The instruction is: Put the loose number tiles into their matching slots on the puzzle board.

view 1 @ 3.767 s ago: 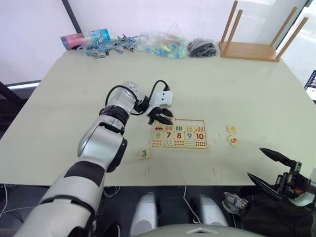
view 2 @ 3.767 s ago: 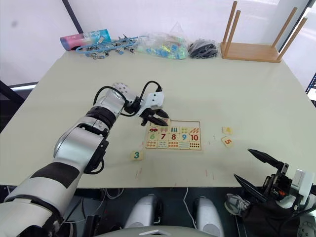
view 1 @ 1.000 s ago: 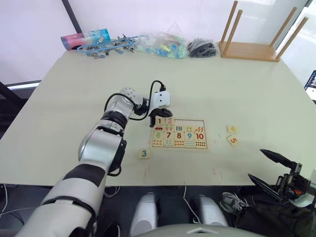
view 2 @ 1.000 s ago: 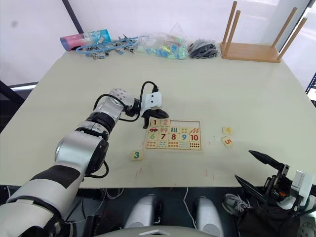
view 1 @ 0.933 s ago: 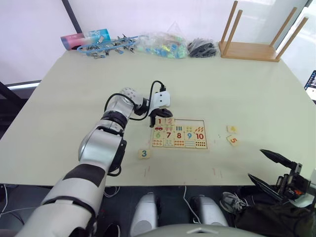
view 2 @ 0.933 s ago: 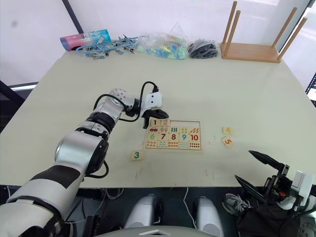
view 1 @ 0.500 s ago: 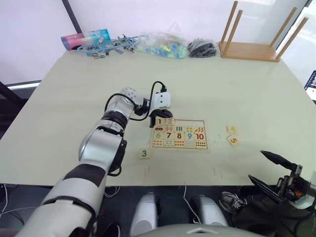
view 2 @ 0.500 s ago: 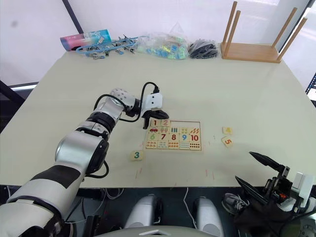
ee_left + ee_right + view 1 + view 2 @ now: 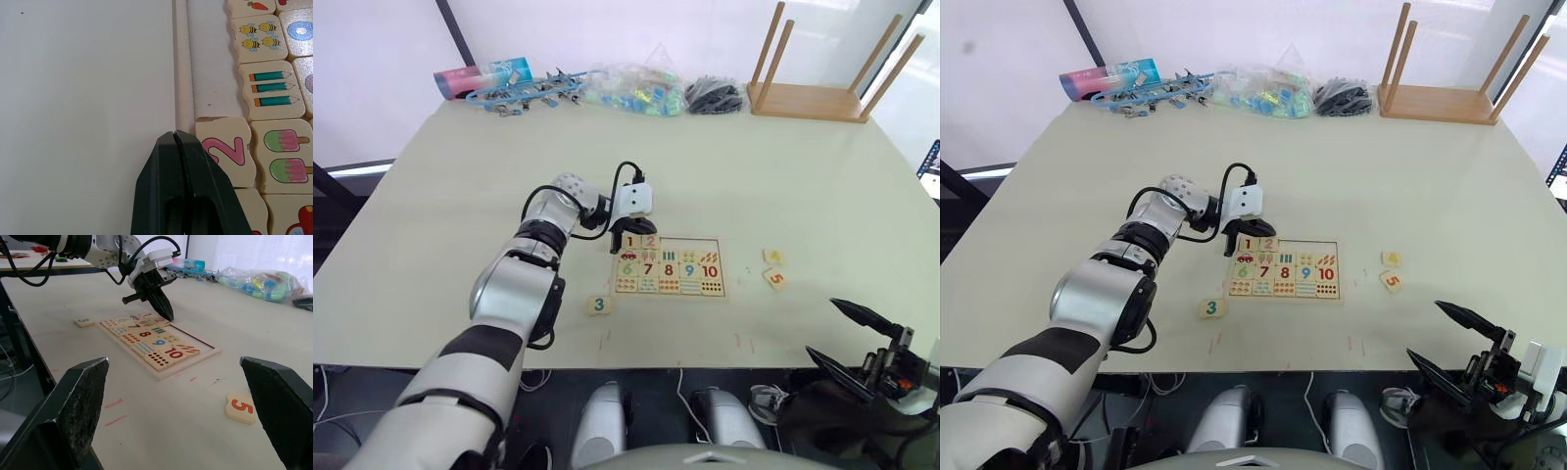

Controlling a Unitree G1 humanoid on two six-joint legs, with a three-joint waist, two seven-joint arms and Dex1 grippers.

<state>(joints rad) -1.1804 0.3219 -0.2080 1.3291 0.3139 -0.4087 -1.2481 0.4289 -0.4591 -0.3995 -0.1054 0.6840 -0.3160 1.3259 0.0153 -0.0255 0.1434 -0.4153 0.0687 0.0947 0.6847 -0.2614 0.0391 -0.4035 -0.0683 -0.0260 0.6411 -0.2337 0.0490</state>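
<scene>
Head stereo pair: you look forward and down across the table [image 9: 783, 186], both eyes sharing the puzzle board [image 9: 669, 266] | Left wrist: you sit very close above that board's rim, by the pink 2 tile [image 9: 226, 149] | Right wrist: low and well back, you face the same board [image 9: 157, 342] and the left gripper [image 9: 166, 314].

Pale-wood puzzle board [image 9: 716, 266] carries red 1 [image 9: 629, 240], pink 2 [image 9: 226, 149], green pencil tile [image 9: 272, 90] and bee tile [image 9: 255, 37]; loose green 3 [image 9: 598, 305], yellow 4 [image 9: 771, 257], orange 5 [image 9: 241, 406] sit on the beige tabletop [image 9: 460, 225]; black left gripper [image 9: 178, 142].
</scene>
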